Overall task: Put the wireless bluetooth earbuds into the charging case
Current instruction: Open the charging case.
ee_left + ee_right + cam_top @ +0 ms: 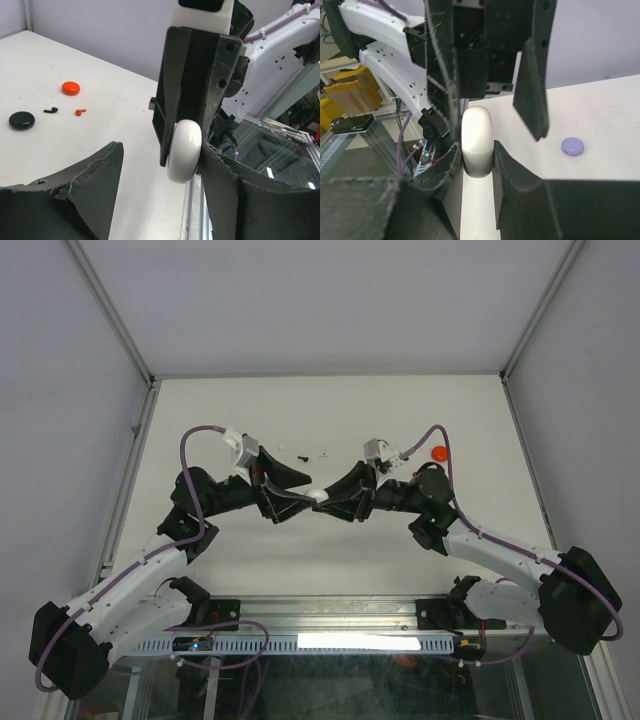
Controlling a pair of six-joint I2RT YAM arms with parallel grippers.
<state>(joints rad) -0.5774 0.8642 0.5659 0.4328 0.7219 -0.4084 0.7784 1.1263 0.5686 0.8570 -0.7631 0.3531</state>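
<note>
The white charging case (318, 495) is off the worktop (330, 410), near the middle of the top view, clenched edge-on between the two fingers of the right end effector (342, 498). In the right wrist view the pads press its two flat faces while its rounded upper half stands clear above them. The left end effector (294, 496) faces it from 9 o'clock in the top view and is released, its fingers spread wide around the case. One finger (240, 195) lies close against the case's rim, though the pictures do not settle whether they touch. The other finger (85, 190) stands well apart from it. Two earbuds lie loose on the worktop, out toward 9 o'clock from the case in the left wrist view: a black earbud (50, 110) and, just beside it at 3 o'clock, a red earbud (80, 111). A closed black case (21, 120) rests near the black earbud at its 8 o'clock side, and a closed red case (70, 88) sits at about 12 o'clock from the two earbuds. In the right wrist view a closed lavender case (572, 146) lies on the worktop at 3 o'clock from the white case, well apart from both end effectors.
</note>
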